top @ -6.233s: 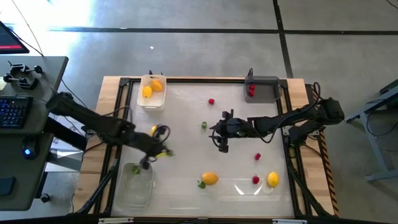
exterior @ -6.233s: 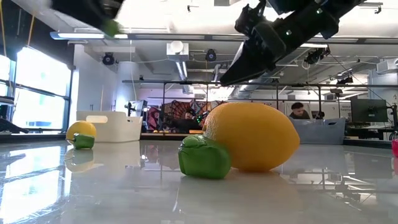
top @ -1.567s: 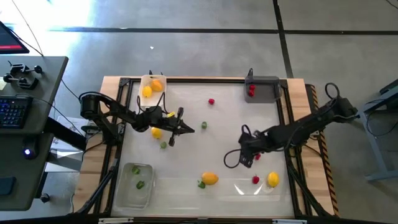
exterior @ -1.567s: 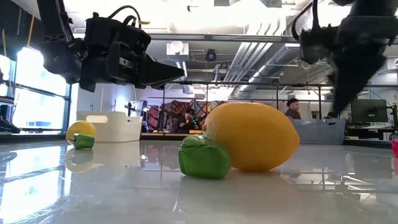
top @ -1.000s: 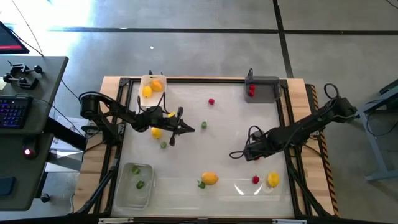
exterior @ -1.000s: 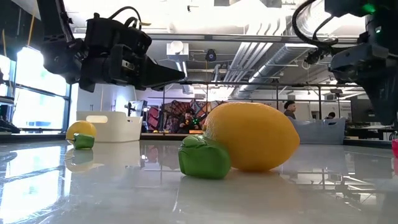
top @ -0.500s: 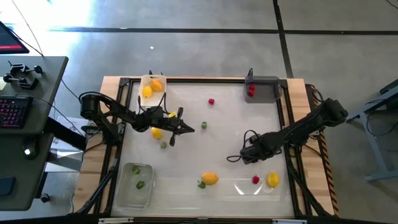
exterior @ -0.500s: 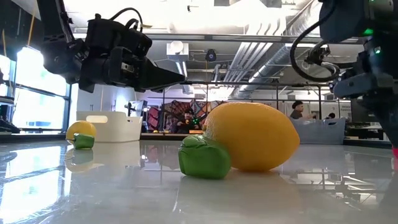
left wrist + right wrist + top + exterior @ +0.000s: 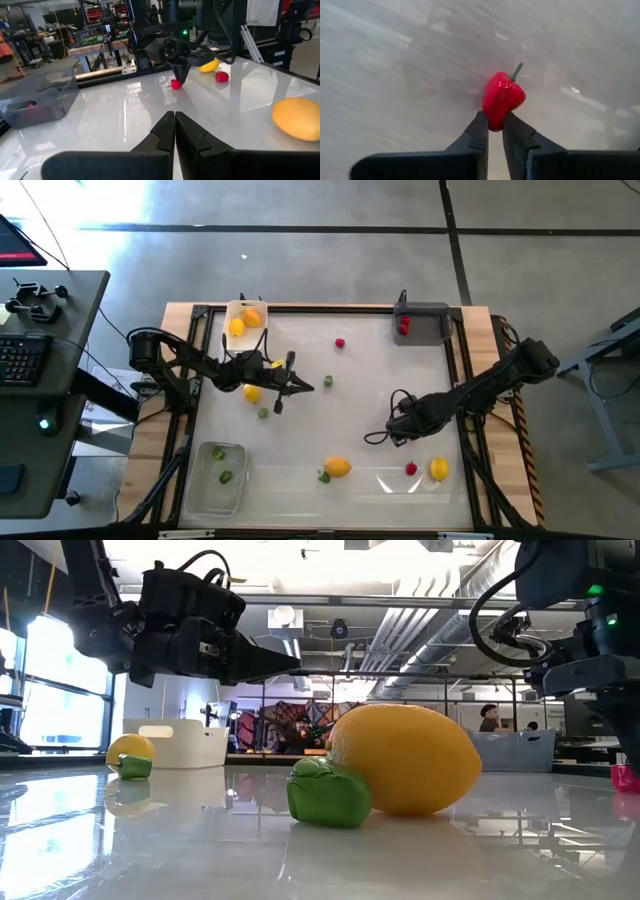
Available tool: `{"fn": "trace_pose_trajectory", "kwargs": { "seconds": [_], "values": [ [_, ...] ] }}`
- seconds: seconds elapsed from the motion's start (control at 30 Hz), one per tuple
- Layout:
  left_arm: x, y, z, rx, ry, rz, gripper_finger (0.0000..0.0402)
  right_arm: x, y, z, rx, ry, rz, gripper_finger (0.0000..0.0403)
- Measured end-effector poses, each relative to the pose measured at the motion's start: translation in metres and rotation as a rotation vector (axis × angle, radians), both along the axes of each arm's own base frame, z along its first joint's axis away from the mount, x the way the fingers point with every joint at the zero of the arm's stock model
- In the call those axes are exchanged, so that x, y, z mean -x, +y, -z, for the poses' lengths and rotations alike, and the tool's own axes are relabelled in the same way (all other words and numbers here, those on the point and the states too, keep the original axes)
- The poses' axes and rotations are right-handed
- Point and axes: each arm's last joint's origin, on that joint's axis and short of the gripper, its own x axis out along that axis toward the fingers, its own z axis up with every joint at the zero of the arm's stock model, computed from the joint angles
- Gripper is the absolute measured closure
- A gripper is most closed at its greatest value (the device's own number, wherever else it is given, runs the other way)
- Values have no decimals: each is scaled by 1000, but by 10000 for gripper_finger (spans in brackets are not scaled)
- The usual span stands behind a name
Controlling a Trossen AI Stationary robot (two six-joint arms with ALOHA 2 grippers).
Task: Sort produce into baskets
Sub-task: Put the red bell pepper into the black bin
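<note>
My right gripper (image 9: 494, 125) points down at the table's right middle (image 9: 408, 432), shut on a small red pepper-like piece (image 9: 503, 99) of produce, which the arm hides in the high view. My left gripper (image 9: 175, 116) hangs shut and level above the table's left middle (image 9: 305, 387), touching nothing. The white basket (image 9: 246, 345) at the far left holds yellow and orange pieces. The dark grey basket (image 9: 430, 310) at the far right holds red ones. The clear basket (image 9: 205, 495) at the near left holds green ones. My right gripper pinches the red piece between its two fingers at the tapered end (image 9: 493, 120) opposite the green stem (image 9: 518, 70). The fingers come from above, pointing down. In the left wrist view the piece (image 9: 176, 84) sits at the tabletop under the fingertips.
Loose on the table lie a red piece (image 9: 340, 343), a green one (image 9: 328, 381), a yellow (image 9: 252, 393) and a green one (image 9: 263, 413) under the left arm, an orange (image 9: 338, 467) beside a green (image 9: 323, 476), plus a red (image 9: 411, 469) and a yellow (image 9: 439, 469) near the front right.
My right gripper has sunk toward the table over the red piece and shifted well to the right and toward the near edge.
</note>
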Motion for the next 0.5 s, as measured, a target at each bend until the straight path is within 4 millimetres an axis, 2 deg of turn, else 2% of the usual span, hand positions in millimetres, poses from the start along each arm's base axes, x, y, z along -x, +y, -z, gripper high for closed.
{"fn": "trace_pose_trajectory", "kwargs": {
  "seconds": [0.13, 0.3, 0.4, 0.5],
  "values": [
    [0, 0, 0, 12, 3, -1, 401, -2, -1, -3, 21, -14, -77, 387],
    [0, 0, 0, 18, 4, -2, 401, -13, -8, -22, 104, -37, -170, 385],
    [0, 0, 0, 19, 4, -2, 401, -23, -20, -41, 194, -45, -218, 385],
    [0, 0, 0, 19, 5, -2, 401, -33, -41, -61, 325, -35, -244, 385]
  ]
}}
